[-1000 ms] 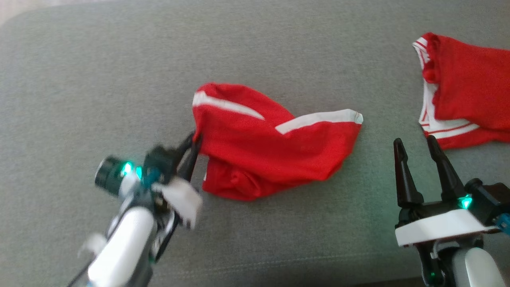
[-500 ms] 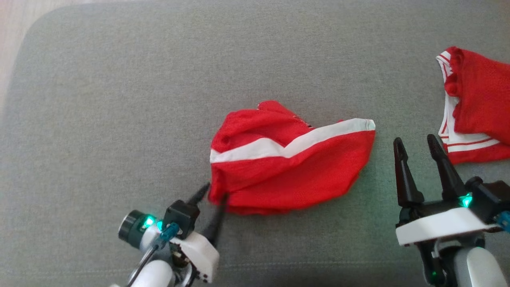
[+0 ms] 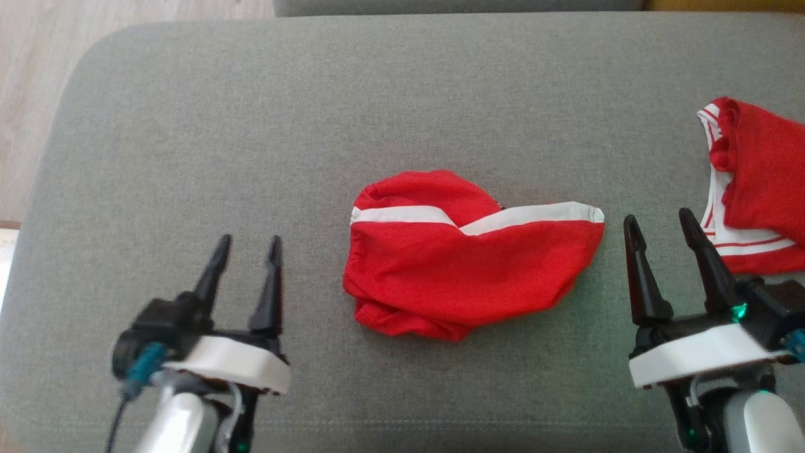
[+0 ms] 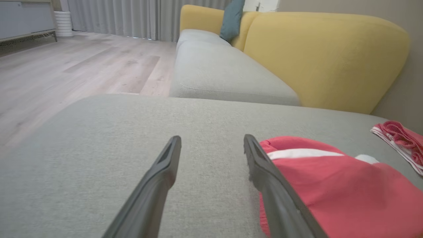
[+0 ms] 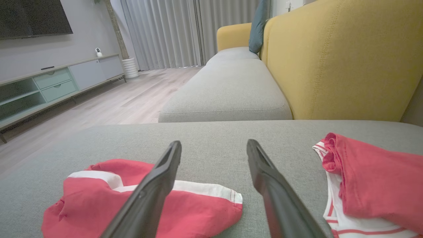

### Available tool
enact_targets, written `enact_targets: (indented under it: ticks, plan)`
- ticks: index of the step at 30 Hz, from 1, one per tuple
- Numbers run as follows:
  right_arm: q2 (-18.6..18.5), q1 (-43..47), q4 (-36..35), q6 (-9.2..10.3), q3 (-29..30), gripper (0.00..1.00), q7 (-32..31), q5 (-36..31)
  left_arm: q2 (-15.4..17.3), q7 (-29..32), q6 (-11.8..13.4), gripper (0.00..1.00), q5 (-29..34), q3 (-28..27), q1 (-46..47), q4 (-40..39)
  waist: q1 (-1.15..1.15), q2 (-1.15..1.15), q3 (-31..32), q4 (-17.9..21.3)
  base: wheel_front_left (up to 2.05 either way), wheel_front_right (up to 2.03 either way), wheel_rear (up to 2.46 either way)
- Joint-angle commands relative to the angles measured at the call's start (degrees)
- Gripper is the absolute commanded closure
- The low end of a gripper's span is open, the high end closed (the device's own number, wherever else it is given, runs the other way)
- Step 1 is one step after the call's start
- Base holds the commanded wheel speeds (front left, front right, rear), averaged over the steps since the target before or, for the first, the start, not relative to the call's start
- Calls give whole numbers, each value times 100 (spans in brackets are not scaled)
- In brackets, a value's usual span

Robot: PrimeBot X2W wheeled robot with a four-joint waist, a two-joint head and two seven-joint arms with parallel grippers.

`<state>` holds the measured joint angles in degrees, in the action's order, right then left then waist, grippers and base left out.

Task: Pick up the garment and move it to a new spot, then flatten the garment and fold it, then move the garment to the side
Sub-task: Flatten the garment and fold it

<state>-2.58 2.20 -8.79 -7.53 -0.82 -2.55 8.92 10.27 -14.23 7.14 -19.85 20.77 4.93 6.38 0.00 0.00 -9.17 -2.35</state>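
A red garment (image 3: 468, 264) with a white stripe lies crumpled in the middle of the grey cushion (image 3: 251, 126); it also appears as the garment (image 4: 330, 185) and the garment (image 5: 132, 201) in the wrist views. My left gripper (image 3: 246, 245) stands open to the garment's left, apart from it, with nothing between its fingers. Off to the garment's right my right gripper (image 3: 660, 223) is open and empty too. In the left wrist view the left gripper (image 4: 211, 140) has the cloth just right of its right finger.
A second red and white garment (image 3: 755, 189) lies at the cushion's right edge, close to my right gripper. Wooden floor (image 3: 31, 94) shows past the cushion's left edge. Yellow sofa backs (image 5: 330, 59) and another grey seat (image 5: 228, 96) lie beyond.
My left gripper let go of the garment's left edge, opened and drew back to the left. The garment settled crumpled on the cushion. The cushion and garments shifted down in the head view, while my right gripper stayed at about the same place in it.
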Motion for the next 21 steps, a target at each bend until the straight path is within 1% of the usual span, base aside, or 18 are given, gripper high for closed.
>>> enact_targets:
  ticks: [1, 4, 7, 21]
  plan:
    - [-30, -2, -261, 4, -81, 0, -28, -51, 127, -64, 30, 0, -55, -329, 103, -257, 0, 0, 51, -22, 0, 0, 0]
    - [-30, 66, -296, 4, -79, 0, -104, -90, 283, -68, 75, 0, -131, -584, 26, -398, 0, 0, 129, -27, 0, 0, 0]
    - [-30, 108, -331, 4, -86, 0, -141, -100, 373, -69, 75, 0, -169, -680, -42, -472, 0, 0, 168, -18, 0, 0, 0]
    - [-30, 174, -376, 4, -71, 0, -168, -67, 463, 34, 122, 0, -175, -608, -226, -646, 0, 0, 197, -3, 0, 0, 0]
